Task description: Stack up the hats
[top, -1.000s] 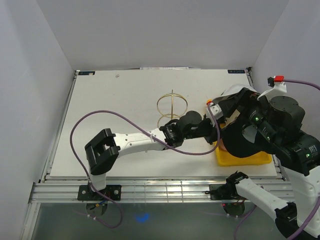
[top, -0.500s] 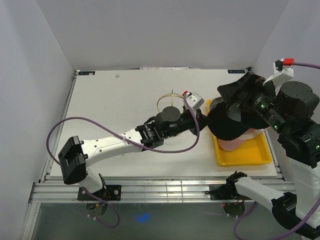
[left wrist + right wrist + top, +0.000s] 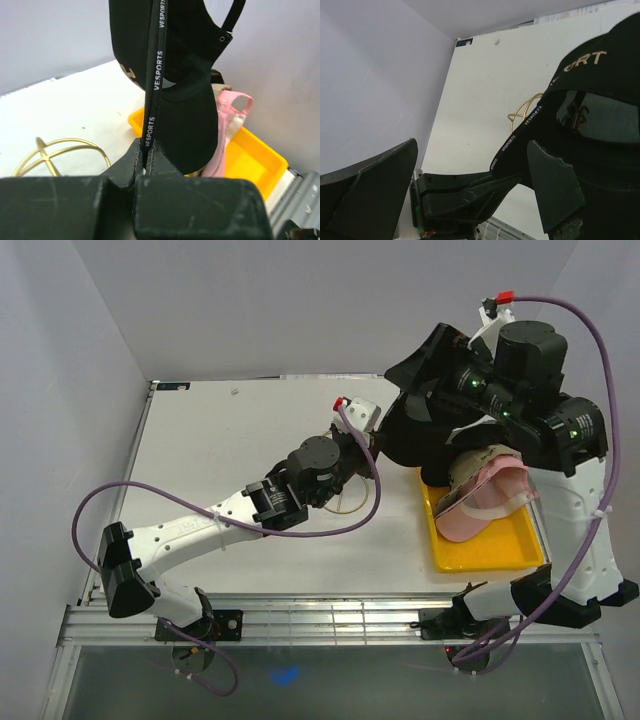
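Up in the air by the yellow tray (image 3: 500,555), the black cap (image 3: 420,430) hangs between my arms.
My left hand (image 3: 144,152) pinches its lettered strap (image 3: 156,75), I think so the soft crown hangs open; my right hand (image 3: 471,145) is spread wide beside it. Black fabric, gold stitching; the pink cap (image 3: 480,510) lies in the tray.

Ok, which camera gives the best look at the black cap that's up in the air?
Left wrist: the black cap hangs close and central, its lettered band pinched in the left gripper. Top external shows it partly behind the right arm; right wrist only its underside and gold lettering.
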Robot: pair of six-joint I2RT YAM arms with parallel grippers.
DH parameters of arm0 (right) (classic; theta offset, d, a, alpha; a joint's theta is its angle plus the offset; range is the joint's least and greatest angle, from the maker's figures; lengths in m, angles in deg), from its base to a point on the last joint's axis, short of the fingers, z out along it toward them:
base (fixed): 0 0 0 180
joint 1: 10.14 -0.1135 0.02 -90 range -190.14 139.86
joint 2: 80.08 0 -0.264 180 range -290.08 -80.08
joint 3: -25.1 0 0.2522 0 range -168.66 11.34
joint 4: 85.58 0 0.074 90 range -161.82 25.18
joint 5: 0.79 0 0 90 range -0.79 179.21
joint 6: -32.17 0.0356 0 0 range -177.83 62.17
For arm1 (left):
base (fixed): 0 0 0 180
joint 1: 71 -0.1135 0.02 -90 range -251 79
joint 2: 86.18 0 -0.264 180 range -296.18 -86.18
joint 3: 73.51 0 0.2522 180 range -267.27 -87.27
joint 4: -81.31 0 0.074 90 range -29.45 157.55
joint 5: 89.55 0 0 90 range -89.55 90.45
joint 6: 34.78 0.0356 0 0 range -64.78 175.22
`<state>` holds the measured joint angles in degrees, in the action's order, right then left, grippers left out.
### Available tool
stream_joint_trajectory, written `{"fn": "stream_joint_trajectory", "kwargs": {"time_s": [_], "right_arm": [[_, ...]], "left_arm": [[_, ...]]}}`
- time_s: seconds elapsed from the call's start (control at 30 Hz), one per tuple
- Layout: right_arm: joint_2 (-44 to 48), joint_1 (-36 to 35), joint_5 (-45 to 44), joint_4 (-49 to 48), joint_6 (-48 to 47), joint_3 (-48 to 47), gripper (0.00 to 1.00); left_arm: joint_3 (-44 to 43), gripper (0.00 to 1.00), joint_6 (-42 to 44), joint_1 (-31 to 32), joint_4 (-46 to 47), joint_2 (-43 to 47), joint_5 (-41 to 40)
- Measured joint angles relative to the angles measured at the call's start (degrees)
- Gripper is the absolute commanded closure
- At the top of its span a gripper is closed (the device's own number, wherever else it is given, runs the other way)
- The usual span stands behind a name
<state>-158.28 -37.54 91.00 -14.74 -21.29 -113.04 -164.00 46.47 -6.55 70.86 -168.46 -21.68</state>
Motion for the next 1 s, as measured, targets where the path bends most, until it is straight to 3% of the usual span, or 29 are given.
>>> {"fn": "stream_joint_trajectory", "kwargs": {"time_s": [0.5, 1.0], "right_arm": [[-5.9, 0.0, 2.5, 0.3, 3.6, 2.4, 0.13], [-7.4, 0.0, 2.3, 2.7, 3.5, 5.2, 0.34]], "left_arm": [[-1.1, 1.0, 9.4, 0.3, 0.1, 0.3, -10.1], [-4.7, 1.0, 16.8, 1.8, 0.9, -5.1, -15.4]]}}
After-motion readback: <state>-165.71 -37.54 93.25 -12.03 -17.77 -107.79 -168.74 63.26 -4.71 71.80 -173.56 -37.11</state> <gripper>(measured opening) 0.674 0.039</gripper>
